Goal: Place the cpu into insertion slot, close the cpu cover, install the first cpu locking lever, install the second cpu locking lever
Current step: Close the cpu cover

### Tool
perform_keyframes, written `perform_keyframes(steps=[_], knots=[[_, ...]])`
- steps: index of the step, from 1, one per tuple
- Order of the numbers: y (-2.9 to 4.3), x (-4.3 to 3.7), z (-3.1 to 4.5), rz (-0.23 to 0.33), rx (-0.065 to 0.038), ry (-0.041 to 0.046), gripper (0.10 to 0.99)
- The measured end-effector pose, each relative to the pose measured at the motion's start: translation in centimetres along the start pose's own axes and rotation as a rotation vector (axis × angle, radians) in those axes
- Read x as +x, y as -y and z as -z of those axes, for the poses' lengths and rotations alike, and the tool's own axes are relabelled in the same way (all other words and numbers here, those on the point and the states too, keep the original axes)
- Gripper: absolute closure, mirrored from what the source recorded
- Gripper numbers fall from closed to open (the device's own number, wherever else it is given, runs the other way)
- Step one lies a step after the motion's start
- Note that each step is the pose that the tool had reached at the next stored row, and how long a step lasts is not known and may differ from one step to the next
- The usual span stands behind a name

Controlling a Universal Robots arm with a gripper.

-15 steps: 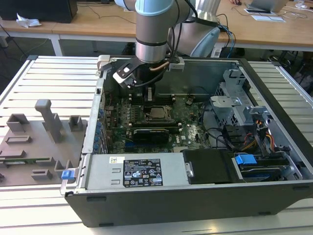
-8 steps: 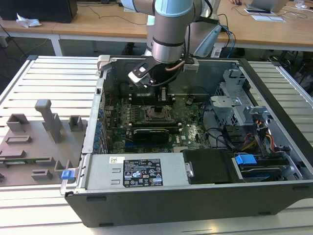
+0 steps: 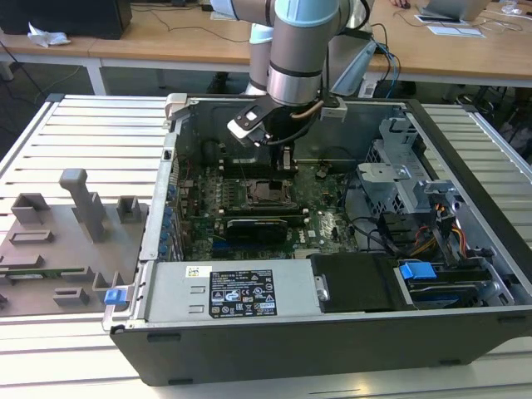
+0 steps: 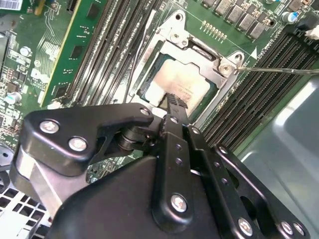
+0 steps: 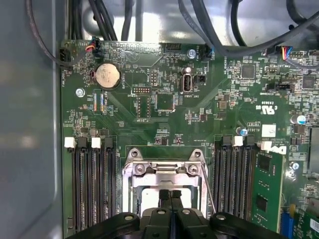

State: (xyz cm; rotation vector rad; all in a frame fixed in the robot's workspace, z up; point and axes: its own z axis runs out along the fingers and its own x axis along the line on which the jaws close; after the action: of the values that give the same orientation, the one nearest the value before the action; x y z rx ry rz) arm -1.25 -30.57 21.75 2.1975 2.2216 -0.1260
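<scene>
Gripper (image 4: 174, 102), fingers pressed together, looms foremost in second wrist view; tips mask one edge of cpu (image 4: 183, 83) within cpu cover (image 4: 220, 87); contact indiscernible.

surface: slatted metal table (image 3: 91, 133) | on it: open computer case (image 3: 249, 349), grey fixture board (image 3: 50, 278)

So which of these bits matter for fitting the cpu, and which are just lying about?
Job: cpu, cpu cover, locking lever, end effector.
Lying about: grey fixtures, coin battery, memory slots, expansion card.
</scene>
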Motion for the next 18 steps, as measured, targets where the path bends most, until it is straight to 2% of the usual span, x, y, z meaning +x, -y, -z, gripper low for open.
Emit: perform_keyframes(steps=[7,12,14,18], knots=[[0.04,-0.06,0.96,0.0,0.0,0.0026,0.98],[0.1,-0.13,2.09,0.0,0.0,0.004,0.98],[0.13,-0.18,2.82,0.0,0.0,0.0052,0.98],[0.16,-0.21,3.36,0.0,0.0,0.0053,0.98]])
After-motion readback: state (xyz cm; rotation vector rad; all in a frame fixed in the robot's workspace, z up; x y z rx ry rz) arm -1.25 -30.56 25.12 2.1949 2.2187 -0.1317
